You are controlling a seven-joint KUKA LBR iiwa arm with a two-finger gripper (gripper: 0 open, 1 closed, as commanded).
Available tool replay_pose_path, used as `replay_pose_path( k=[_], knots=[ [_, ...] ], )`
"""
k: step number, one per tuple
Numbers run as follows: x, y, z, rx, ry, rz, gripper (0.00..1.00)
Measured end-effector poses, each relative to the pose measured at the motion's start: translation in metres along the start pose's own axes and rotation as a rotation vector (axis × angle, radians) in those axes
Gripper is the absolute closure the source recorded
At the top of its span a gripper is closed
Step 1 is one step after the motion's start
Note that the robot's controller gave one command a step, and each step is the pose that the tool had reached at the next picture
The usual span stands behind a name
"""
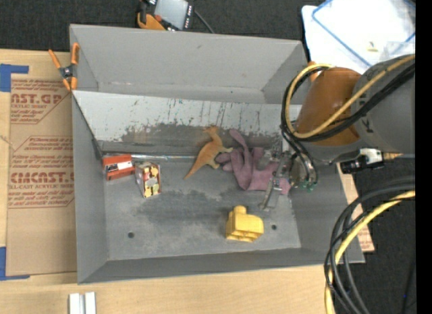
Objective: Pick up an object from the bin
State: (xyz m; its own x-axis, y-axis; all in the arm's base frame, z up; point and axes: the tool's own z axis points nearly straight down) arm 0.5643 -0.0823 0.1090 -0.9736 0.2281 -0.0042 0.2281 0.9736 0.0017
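**A:** Where is the gripper?

**B:** Low at the right side of the bin, just against the right edge of the crumpled mauve cloth. I can't tell whether it is released or clenched. The wrist and cables crowd it, and nothing plainly sits in its grasp.

**A:** So the cloth is the likely pick?

**B:** That's my judgement, since it's the nearest thing. The orange toy dinosaur lies touching the cloth's left side. The yellow toy lies nearer to us than the gripper, apart from both.

**A:** What could spoil it?

**B:** The cloth looks limp, so a pinch on a loose fold may slip out on the lift. The dinosaur touches it and could be dragged or tipped along. The right wall is close too, so a scrape there is possible.

**A:** And the rest?

**B:** A small orange-red box and a clear packet of coloured pieces lie well apart at the left, clear of any trouble.
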Motion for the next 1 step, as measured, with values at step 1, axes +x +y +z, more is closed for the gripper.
replay_pose_path(
  k=[1],
  knots=[
    [-0.0144,-0.0141,0.039,0.001,-0.004,-0.278,0.0]
  ],
)
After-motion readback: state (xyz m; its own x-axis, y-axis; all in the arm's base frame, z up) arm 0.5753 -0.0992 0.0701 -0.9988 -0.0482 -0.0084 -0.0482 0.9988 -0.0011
